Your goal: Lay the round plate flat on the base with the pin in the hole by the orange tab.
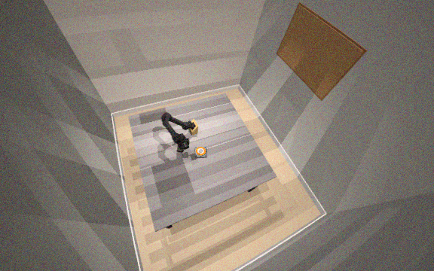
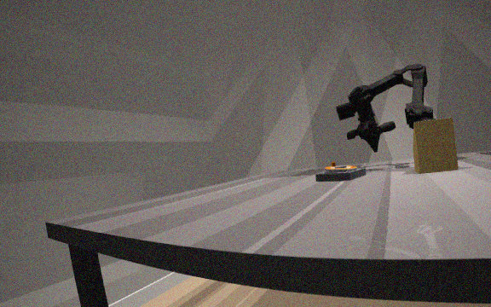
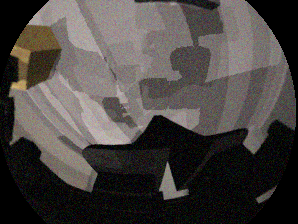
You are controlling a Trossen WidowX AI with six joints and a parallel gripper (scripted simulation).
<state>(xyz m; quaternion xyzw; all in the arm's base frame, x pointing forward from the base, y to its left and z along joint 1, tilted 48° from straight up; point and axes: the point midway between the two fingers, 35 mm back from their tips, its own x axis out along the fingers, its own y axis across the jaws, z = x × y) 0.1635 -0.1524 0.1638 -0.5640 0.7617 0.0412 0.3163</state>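
The round orange plate (image 1: 197, 153) (image 2: 346, 167) with a pale centre sits on the dark square base (image 2: 340, 176). Its orange tab (image 2: 333, 164) stands up at the left in the exterior view. The pin and the hole are too small to make out, and I cannot tell whether the plate is flat or slightly tilted. My gripper (image 2: 376, 150) (image 3: 157, 119) is shut and empty, pointing down. It hangs above the table, higher than the plate and to its right in the exterior view, not touching it. The plate is not identifiable in the wrist view.
A yellow-brown block (image 1: 194, 129) (image 2: 436, 146) (image 3: 44, 62) stands upright on the table (image 1: 224, 165) (image 2: 314, 230) beside the arm's mount. A brown panel (image 1: 320, 53) hangs high at the right in the top view, away from the table.
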